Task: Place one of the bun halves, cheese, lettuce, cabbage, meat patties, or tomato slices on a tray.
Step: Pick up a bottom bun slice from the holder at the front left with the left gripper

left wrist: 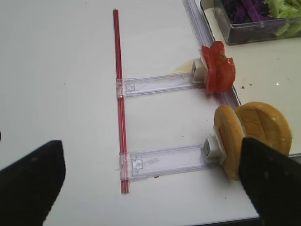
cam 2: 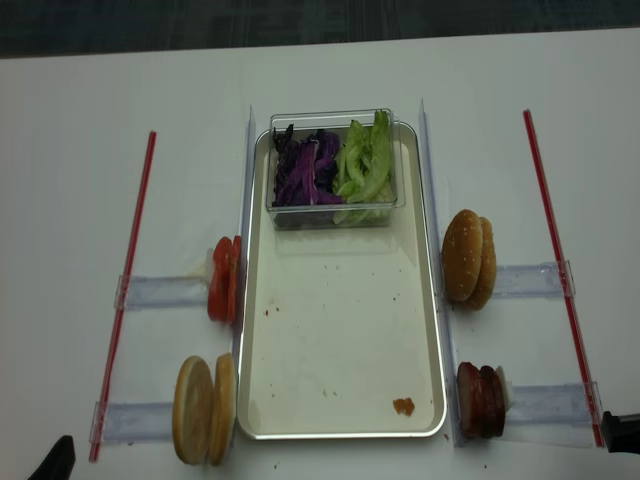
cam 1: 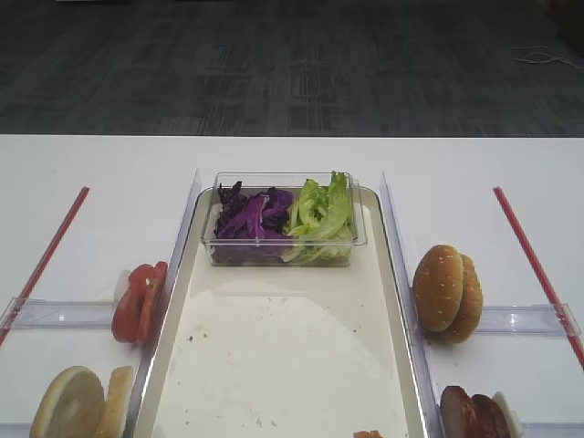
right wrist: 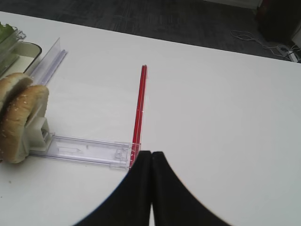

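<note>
left gripper [left wrist: 150, 181]: fingers [left wrist: 29, 181] wide apart, nothing between them, hovering over the white table [left wrist: 61, 70].
right gripper [right wrist: 151, 188]: both dark fingers close together but slightly apart, nothing held.
bun halves [left wrist: 251, 134]: standing on edge in a clear holder, just ahead of the left gripper's right-hand finger and partly hidden by it; cut faces pale, rims tan.
tomato slices [left wrist: 218, 68]: upright in the next clear holder, farther ahead of the left gripper and to its right, beyond the bun halves.
tray [cam 2: 340, 330]: off to the right of the left gripper, mostly bare, smudged, with a small orange-red scrap near its close right corner.
clear plastic box [cam 1: 283, 219]: sits at the far end of the tray.
cabbage [cam 1: 251, 214]: purple shreds in the left part of the box.
lettuce [cam 1: 319, 212]: green leaves in the right part of the box, touching the cabbage.
meat patties [cam 2: 480, 400]: on edge in a holder beside the tray's right rim, at the near end.
sesame buns [right wrist: 21, 120]: ahead and to the left of the right gripper, well apart from it.
red strip [right wrist: 138, 113]: runs straight ahead from the right gripper's fingertips.
</note>
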Controlling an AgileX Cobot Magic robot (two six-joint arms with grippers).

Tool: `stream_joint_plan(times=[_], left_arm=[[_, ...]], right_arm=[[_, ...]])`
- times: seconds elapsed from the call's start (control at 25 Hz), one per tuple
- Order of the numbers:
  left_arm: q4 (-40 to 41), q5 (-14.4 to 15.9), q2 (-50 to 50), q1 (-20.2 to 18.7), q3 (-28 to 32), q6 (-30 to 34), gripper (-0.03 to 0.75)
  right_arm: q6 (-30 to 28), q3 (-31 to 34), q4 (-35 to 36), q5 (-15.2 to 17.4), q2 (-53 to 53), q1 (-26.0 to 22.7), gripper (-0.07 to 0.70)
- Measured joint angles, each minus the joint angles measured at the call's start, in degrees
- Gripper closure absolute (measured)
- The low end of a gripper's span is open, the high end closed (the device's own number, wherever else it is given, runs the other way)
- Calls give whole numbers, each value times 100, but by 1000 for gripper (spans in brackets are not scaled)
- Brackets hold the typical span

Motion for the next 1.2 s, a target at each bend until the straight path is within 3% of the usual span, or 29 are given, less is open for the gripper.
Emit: stream_joint_plan(times=[1.2], left_arm=[[0, 0, 0, 0, 0, -38, 19]], right_arm=[[0, 0, 0, 0, 0, 0, 498]])
